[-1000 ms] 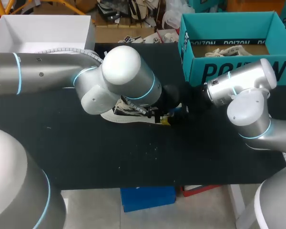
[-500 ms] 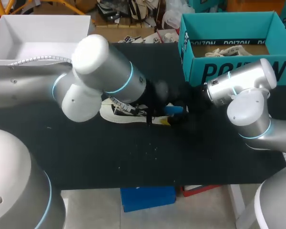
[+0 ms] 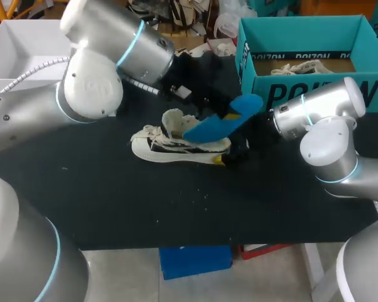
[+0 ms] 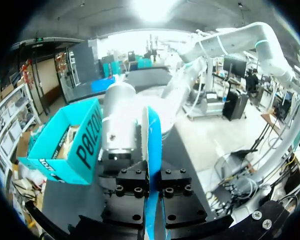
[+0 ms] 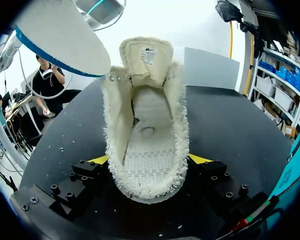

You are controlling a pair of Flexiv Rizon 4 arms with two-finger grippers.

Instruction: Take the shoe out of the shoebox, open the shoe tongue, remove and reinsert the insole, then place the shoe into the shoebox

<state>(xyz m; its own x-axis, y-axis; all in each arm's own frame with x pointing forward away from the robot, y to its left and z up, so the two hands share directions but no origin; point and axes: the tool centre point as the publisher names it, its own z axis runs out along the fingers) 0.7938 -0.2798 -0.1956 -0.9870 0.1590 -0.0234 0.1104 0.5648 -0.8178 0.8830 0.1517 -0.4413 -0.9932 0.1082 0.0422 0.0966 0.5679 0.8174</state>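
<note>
1. Right wrist view: the right gripper point(image 5: 147, 165) is clamped on the heel of the shoe point(image 5: 146, 115), with one yellow tip pressed against each side of the fuzzy cream collar.
2. The shoe lies on the black table point(image 5: 225, 125) with its opening toward this camera (the tongue point(image 5: 146, 55) stands pulled up at the far end). Its perforated inner floor shows bare.
3. At the upper left, nearer than the tongue, hangs the insole point(image 5: 60, 40), a pale underside with a blue edge, apart from the tongue.
4. Left wrist view: the left gripper point(image 4: 150, 187) pinches the insole. It shows edge-on as a thin blue strip squeezed between the two black finger blocks, and the yellow tips themselves are hidden.
5. Ahead of those fingers is the silver wrist of the right arm point(image 4: 119, 120), and beside that stands the teal shoebox point(image 4: 65, 145).
6. Head view: the shoe rests on its sole near the table's middle, with its heel at the right gripper. The insole slants in the air over the heel half, held up by the left arm point(image 3: 101, 63), which comes in from the left.
7. Farther back, the shoebox stands at the table's far right with pale contents I cannot make out. A white box point(image 3: 50, 44) sits at the far left.
</note>
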